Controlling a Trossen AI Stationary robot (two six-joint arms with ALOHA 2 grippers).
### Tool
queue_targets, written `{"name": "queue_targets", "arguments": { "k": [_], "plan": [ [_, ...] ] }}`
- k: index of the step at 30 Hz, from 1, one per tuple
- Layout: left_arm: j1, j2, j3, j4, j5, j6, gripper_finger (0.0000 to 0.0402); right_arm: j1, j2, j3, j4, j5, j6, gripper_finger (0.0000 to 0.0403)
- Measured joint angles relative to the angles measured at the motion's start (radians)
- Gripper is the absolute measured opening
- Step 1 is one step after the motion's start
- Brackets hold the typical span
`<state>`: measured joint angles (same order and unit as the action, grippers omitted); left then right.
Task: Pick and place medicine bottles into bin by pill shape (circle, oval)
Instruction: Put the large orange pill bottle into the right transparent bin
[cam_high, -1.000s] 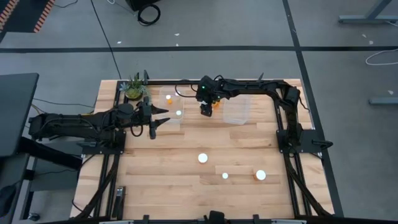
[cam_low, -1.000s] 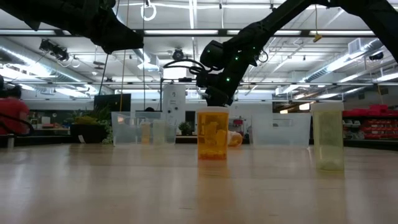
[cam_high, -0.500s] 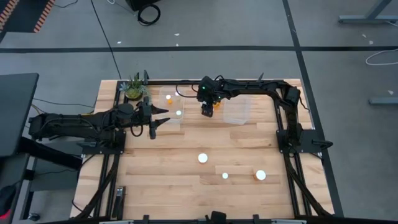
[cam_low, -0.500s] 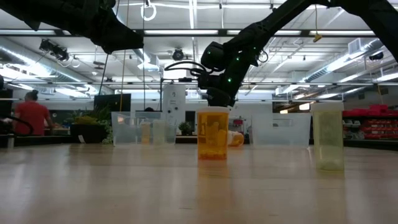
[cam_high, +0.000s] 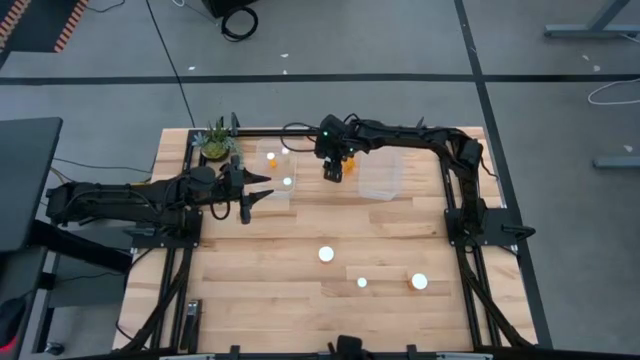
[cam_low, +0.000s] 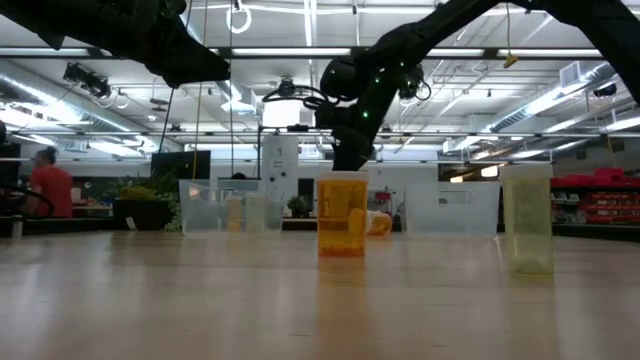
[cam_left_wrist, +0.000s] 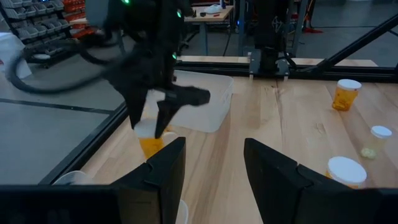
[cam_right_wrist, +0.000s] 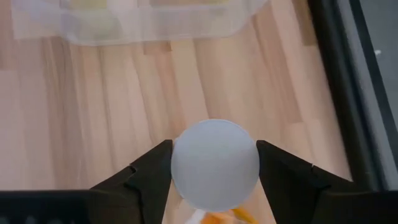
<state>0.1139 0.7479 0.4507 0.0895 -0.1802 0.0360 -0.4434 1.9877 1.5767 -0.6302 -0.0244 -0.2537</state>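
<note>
I counted eight bottles: three standing loose on the table (cam_high: 250, 300), at (cam_high: 326, 254), (cam_high: 362, 283) and (cam_high: 419, 282); one lying on the table between the bins; three in one bin, at (cam_high: 271, 156) and (cam_high: 287, 182); and one (cam_right_wrist: 214, 163) held in the right gripper (cam_high: 334, 170). There were two clear bins (cam_high: 275, 195) (cam_high: 380, 180), two arms (cam_high: 120, 200) (cam_high: 430, 140), one plant (cam_high: 215, 140) and one person (cam_low: 50, 185).

Two bins sit side by side at the far edge of the counter (cam_high: 250, 300): the left bin (cam_high: 277, 178) and the right bin (cam_high: 381, 176), with a bottle (cam_high: 337, 170) held between them. A potted plant (cam_high: 215, 140) stands at the far left corner. Three bottles stand near the front: one (cam_high: 326, 254) mid-counter, two (cam_high: 362, 283) (cam_high: 419, 282) farther right.
</note>
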Motion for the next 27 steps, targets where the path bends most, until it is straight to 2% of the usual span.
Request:
{"name": "queue_targets", "arguments": {
  "k": [7, 16, 27],
  "plan": [
    [0.000, 0.000, 0.000, -0.007, 0.000, 0.000, 0.0172, -0.015, -0.001, 0.106, -0.170, 0.001, 0.026, 0.0227],
    [0.000, 0.000, 0.000, -0.009, 0.000, 0.000, 0.0172, -0.019, -0.012, 0.136, -0.307, 0.004, 0.053, 0.0227],
    [0.000, 0.000, 0.000, -0.009, 0.000, 0.000, 0.0172, -0.018, -0.185, 0.135, -0.397, 0.061, 0.152, 0.0227]
  ]
}}
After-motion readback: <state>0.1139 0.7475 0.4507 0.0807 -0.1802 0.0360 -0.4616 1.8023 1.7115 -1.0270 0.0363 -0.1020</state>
